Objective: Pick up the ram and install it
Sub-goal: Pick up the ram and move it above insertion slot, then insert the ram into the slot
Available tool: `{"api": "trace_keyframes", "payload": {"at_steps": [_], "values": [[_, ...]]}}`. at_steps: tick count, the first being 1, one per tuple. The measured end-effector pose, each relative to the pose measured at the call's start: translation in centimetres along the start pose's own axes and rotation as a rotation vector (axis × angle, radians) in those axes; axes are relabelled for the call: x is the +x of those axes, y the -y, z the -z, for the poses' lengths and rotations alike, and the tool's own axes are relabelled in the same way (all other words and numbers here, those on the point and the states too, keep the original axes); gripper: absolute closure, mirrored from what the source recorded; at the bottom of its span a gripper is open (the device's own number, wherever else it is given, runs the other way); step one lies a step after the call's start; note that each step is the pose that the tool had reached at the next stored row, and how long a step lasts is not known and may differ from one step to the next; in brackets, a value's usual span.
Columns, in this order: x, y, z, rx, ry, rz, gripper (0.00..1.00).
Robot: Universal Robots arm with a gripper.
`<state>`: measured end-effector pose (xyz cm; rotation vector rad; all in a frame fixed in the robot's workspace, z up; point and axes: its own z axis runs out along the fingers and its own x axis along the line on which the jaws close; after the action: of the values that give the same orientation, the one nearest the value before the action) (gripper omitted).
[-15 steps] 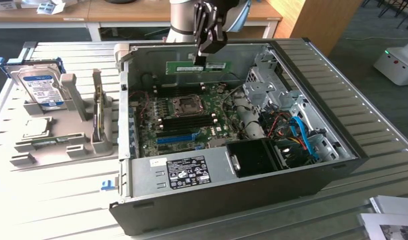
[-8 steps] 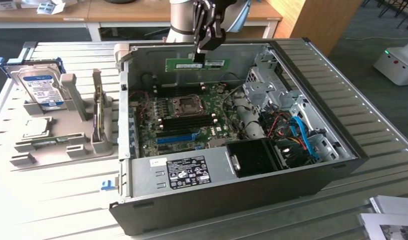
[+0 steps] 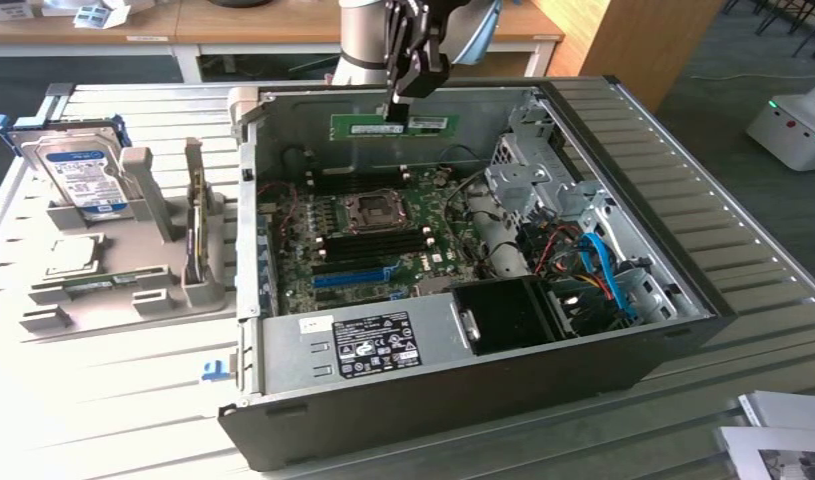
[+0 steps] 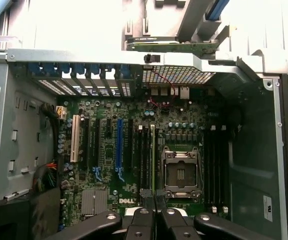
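Currently the hand (image 3: 398,114) is clenched on the ram (image 3: 434,124), gripping the green stick at its top edge near the middle. The stick hangs level in the air over the far side of the open computer case (image 3: 674,250), clear of the motherboard (image 3: 380,235). In the wrist view it shows edge-on between the fingers (image 4: 139,222), over the memory slots (image 4: 142,155) beside the empty CPU socket (image 4: 180,172).

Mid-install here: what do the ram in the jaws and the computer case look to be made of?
The ram, clamped between the jaws of the gripper: green circuit board with a dull lacquered face, likely fibreglass laminate. The computer case: bare grey sheet metal with a satin finish, folded edges and a punched vent grille. It is probably steel, though aluminium cannot be ruled out by look.
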<state>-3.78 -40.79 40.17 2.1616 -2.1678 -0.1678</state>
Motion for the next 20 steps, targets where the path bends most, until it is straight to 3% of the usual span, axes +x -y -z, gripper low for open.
{"api": "trace_keyframes", "payload": {"at_steps": [20], "values": [[0.00, 0.03, -0.27, 0.0002, 0.0001, 0.000, 0.88]]}}
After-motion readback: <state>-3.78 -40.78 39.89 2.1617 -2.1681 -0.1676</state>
